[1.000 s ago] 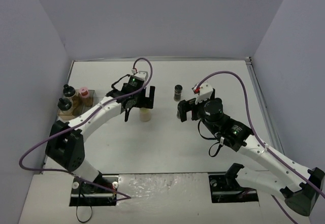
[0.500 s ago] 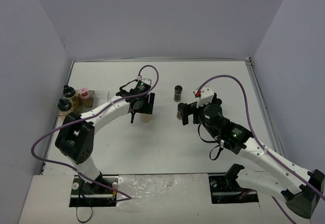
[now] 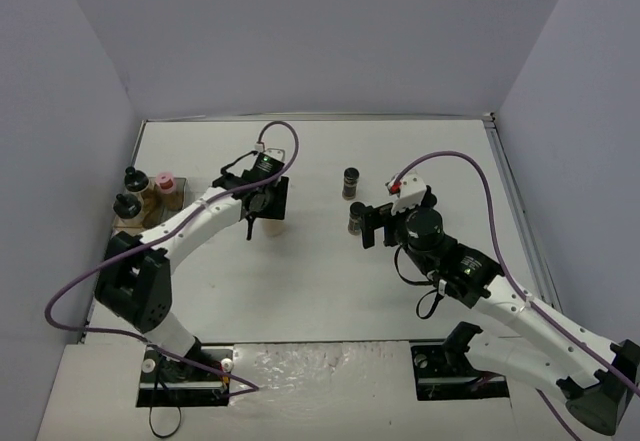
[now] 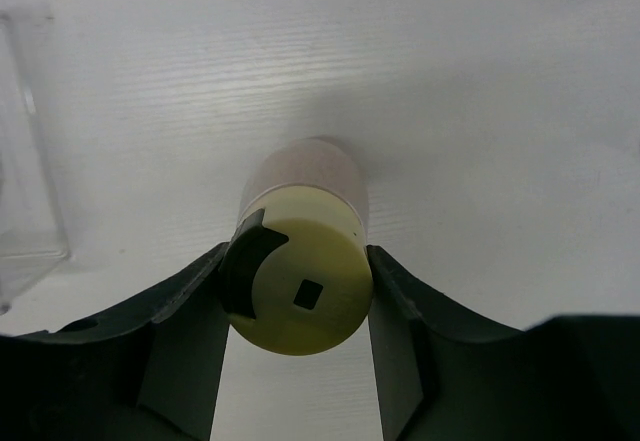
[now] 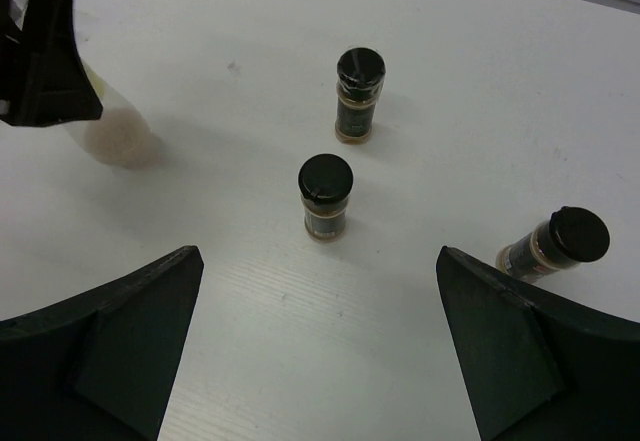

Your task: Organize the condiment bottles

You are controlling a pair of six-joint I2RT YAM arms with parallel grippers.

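Gripping the yellow-capped jar point(image 4: 305, 176) by its top, the left pincer point(image 4: 298, 259) could drop it; the right pincer point(image 5: 317, 256) is open.

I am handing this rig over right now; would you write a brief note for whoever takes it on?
Left gripper: jaws appear closed on the pale-yellow-capped jar, which is being carried just over the table beside the tray.
Right gripper: open, holding nothing, above three loose black-capped jars on the table.
Done: two black-capped jars and the pink-capped jar sit in the tray.
Left: the pale-yellow-capped jar, then the three loose ones, presumably go to the tray too.
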